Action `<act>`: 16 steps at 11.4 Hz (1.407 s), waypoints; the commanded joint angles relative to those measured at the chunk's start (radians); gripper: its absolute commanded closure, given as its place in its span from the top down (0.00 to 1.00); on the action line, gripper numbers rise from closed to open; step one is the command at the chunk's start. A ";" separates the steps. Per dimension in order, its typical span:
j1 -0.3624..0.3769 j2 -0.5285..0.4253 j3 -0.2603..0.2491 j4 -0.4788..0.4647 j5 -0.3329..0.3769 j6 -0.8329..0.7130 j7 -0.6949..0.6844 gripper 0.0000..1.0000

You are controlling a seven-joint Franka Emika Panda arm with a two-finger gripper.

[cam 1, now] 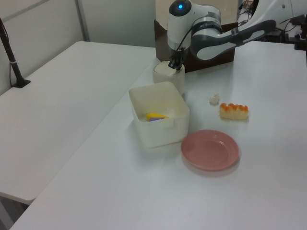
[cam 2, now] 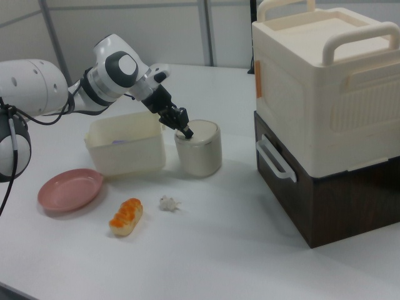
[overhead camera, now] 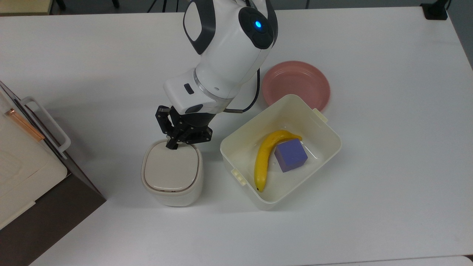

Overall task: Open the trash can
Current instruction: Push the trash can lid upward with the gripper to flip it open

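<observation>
On the white worktop [cam 1: 96,158], the hand [cam 1: 176,64] sits at the trash can [cam 1: 169,76] lid's edge, with the cream tub [cam 1: 160,120], pink plate [cam 1: 210,149] and orange-topped cake [cam 1: 233,111] nearer.
</observation>
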 commanded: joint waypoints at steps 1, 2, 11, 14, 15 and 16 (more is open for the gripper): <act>0.007 0.006 0.002 0.010 -0.038 0.005 0.025 0.00; 0.008 0.006 0.001 0.008 -0.041 0.005 0.026 0.00; 0.011 0.015 0.017 -0.020 -0.106 0.008 0.092 0.00; 0.011 0.013 0.031 -0.053 -0.121 0.008 0.118 0.00; 0.011 0.013 0.036 -0.055 -0.132 0.008 0.126 0.00; 0.010 0.013 0.037 -0.053 -0.132 0.008 0.127 0.00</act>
